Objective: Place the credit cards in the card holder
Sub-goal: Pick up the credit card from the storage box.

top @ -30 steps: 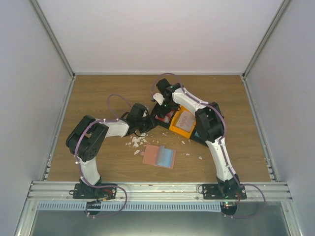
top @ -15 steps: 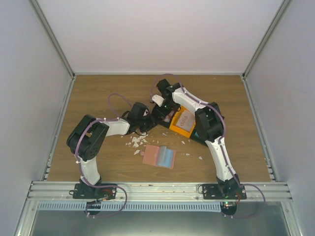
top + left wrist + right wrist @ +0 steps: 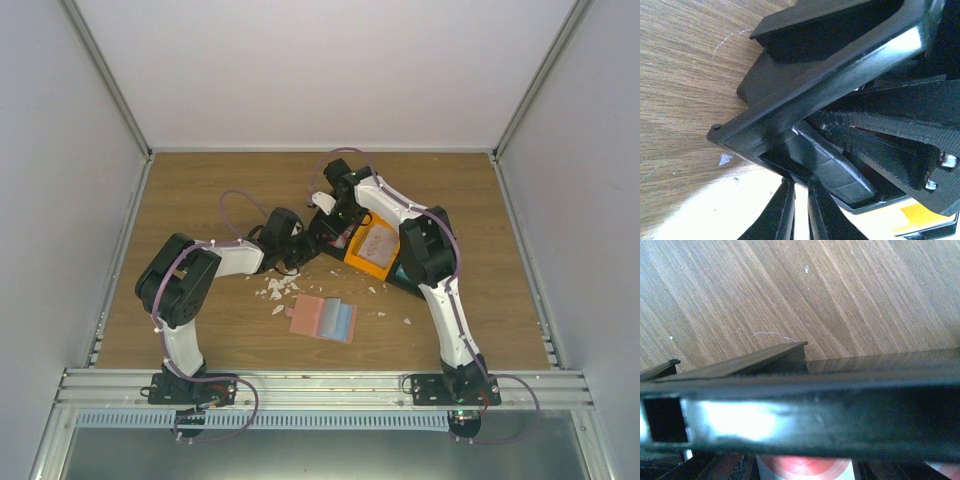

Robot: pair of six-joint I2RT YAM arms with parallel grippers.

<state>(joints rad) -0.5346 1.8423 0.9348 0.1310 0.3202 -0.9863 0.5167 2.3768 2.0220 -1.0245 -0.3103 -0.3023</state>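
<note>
The salmon-pink card holder (image 3: 312, 317) lies open on the table, with a pale blue-teal patch (image 3: 343, 320) on its right half. A white card with red markings (image 3: 378, 243) lies in the orange bin (image 3: 352, 256). My right gripper (image 3: 335, 214) hangs over the bins. In its wrist view a black bin rim (image 3: 800, 420) hides its fingertips, and a white and red card (image 3: 805, 467) shows just below. My left gripper (image 3: 304, 246) is at the black bin (image 3: 840, 85), fingers (image 3: 782, 215) nearly together on its lower rim.
White crumbs (image 3: 276, 289) lie scattered between the left gripper and the card holder, with a few more (image 3: 407, 322) to the right. A teal bit (image 3: 400, 272) shows beside the right arm's elbow. Grey walls stand round the wooden table (image 3: 200, 200).
My right gripper has shifted a little over the bins. The left arm, the card holder and the bins have not visibly moved.
</note>
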